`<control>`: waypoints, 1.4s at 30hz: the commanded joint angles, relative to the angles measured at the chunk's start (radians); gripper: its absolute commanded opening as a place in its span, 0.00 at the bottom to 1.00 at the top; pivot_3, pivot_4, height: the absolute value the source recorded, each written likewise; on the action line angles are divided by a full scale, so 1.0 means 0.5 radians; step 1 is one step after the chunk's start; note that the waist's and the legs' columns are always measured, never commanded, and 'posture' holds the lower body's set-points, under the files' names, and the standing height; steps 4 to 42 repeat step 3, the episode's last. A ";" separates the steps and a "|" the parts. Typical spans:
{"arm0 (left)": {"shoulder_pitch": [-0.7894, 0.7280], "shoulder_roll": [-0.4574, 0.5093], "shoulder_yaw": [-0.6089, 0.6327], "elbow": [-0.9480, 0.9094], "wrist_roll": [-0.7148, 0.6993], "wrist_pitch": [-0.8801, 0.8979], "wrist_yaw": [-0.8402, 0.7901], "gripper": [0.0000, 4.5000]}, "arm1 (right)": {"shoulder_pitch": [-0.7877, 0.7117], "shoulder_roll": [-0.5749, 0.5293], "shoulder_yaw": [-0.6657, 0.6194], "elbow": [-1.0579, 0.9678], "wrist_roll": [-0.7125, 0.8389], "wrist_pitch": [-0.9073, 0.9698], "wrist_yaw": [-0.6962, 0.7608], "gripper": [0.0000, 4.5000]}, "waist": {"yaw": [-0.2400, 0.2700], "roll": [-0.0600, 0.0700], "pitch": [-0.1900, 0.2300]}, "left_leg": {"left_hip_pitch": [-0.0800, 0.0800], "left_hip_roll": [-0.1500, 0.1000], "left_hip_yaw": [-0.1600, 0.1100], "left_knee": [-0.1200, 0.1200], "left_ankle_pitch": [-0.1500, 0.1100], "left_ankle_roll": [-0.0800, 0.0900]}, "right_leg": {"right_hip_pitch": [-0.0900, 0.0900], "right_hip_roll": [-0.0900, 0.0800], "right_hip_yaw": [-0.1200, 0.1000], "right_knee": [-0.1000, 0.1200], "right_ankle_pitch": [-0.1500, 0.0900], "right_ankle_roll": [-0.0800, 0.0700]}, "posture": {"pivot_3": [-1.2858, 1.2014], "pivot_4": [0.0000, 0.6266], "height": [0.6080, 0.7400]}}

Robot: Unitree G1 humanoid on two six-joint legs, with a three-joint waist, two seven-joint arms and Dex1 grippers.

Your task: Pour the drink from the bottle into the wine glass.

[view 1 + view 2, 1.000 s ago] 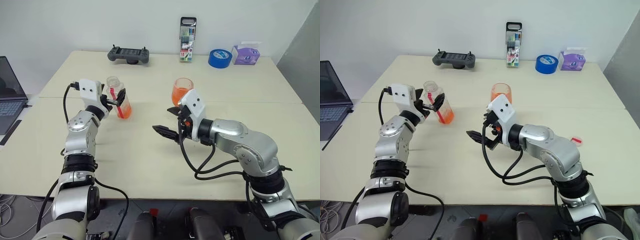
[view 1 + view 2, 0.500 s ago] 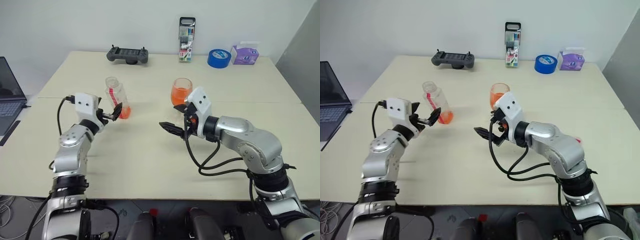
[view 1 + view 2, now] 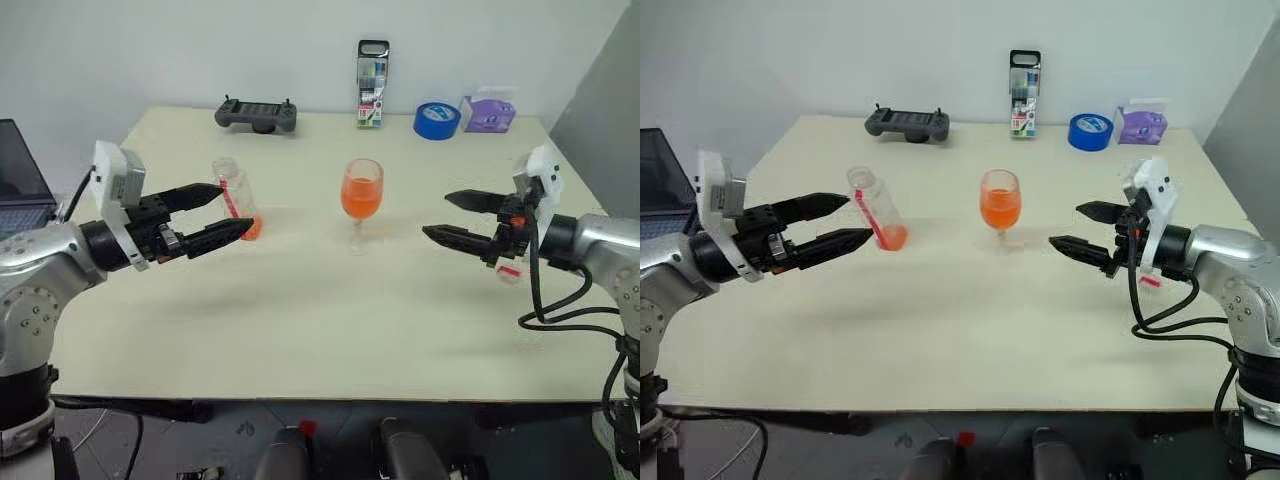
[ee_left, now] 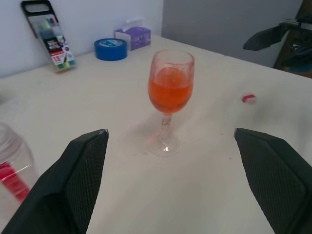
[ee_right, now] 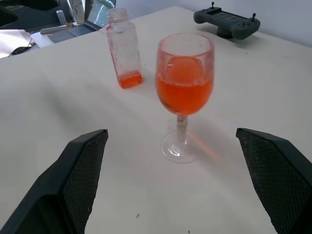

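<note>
The wine glass [image 3: 361,197] stands upright mid-table, its bowl about half full of the orange drink [image 5: 184,92]. To its left the clear bottle [image 3: 236,200] stands upright without a cap, a red label strip down its side and a little orange drink at its bottom. My left gripper [image 3: 215,212] hovers open just in front of the bottle, apart from it, pointing toward the glass. Off to the glass's right my right gripper [image 3: 455,217] hangs open and empty, pointing left at the glass.
A small red-and-white cap [image 4: 248,99] lies on the table under my right arm. Along the back edge sit a black game controller [image 3: 256,111], a marker pack [image 3: 372,69], a blue tape roll [image 3: 437,117] and a purple tissue box [image 3: 488,111]. A laptop [image 3: 20,170] is at far left.
My left gripper has risen and turned near the bottle, leaving it standing. My right gripper has swung away to the right, clear of the glass.
</note>
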 commanded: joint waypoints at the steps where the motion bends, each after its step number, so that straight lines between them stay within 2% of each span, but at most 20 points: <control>1: -0.056 0.024 -0.044 0.096 0.057 -0.077 -0.100 0.98 | -0.015 0.012 0.000 -0.021 -0.006 -0.084 0.011 1.00 | -0.010 0.000 0.000 | 0.000 0.002 0.001 -0.001 0.000 0.000 | -0.002 0.000 0.002 0.000 0.000 0.000 | 0.52 0.24 1.00; 42: -0.086 0.009 -0.063 0.134 0.076 -0.110 -0.122 0.98 | -0.014 0.034 -0.005 -0.006 -0.011 -0.104 -0.020 1.00 | -0.012 0.000 0.000 | -0.002 0.007 0.002 0.000 -0.002 0.002 | -0.004 0.000 0.002 0.000 0.000 0.000 | 0.52 0.24 1.00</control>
